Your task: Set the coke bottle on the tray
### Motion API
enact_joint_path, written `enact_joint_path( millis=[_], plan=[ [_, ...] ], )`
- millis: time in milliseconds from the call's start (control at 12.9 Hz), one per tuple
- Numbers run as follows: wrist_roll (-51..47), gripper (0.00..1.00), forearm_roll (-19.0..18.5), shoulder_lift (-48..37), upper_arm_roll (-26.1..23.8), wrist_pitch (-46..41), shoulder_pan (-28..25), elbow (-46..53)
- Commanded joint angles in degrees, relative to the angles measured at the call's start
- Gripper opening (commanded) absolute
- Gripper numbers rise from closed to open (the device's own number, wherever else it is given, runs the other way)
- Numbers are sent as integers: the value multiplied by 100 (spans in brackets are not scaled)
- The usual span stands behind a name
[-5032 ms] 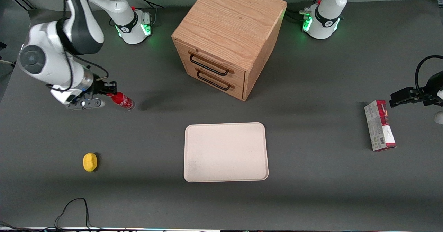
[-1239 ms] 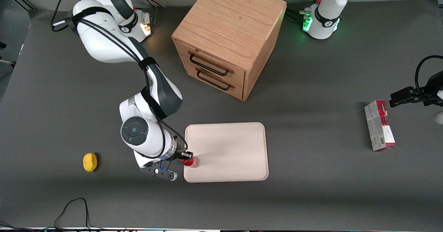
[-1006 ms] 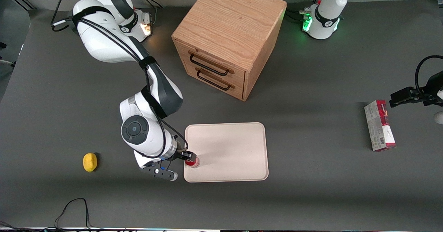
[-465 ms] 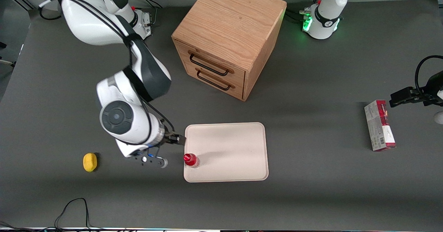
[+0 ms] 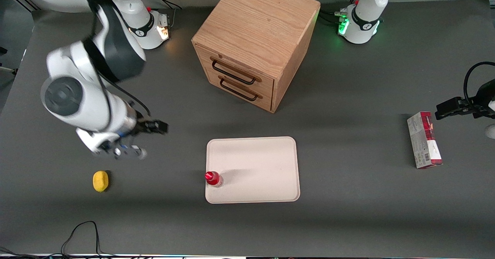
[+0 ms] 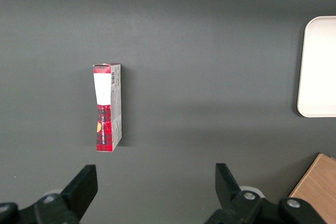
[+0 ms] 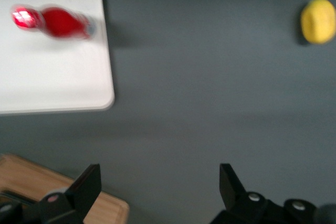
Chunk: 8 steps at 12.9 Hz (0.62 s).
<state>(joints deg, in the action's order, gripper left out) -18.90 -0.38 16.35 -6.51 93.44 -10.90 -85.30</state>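
Observation:
The coke bottle (image 5: pixel 213 178), small and red with a red cap, stands upright on the cream-white tray (image 5: pixel 259 170), close to the tray's edge toward the working arm's end and near the front rim. It also shows in the right wrist view (image 7: pixel 58 21) on the tray (image 7: pixel 47 72). My gripper (image 5: pixel 157 127) is open and empty, raised above the bare table, well away from the bottle toward the working arm's end and farther from the front camera. In the right wrist view its gap (image 7: pixel 160 184) holds nothing.
A wooden two-drawer cabinet (image 5: pixel 255 42) stands farther from the camera than the tray. A yellow lemon-like object (image 5: pixel 100 181) lies toward the working arm's end. A red-and-grey carton (image 5: pixel 424 140) lies toward the parked arm's end.
My gripper let go of the bottle on the tray, opened, then pulled up and away toward the working arm's end. The bottle stays standing on the tray.

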Motion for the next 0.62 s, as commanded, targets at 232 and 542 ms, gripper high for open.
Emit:
enact_joint_path(
  millis=[232,542],
  plan=[
    [1679,100,408,-1828,1134,-159,-44,-1790],
    [1644,100,285,-1828,1108,-264,-70,-1543]
  ],
)
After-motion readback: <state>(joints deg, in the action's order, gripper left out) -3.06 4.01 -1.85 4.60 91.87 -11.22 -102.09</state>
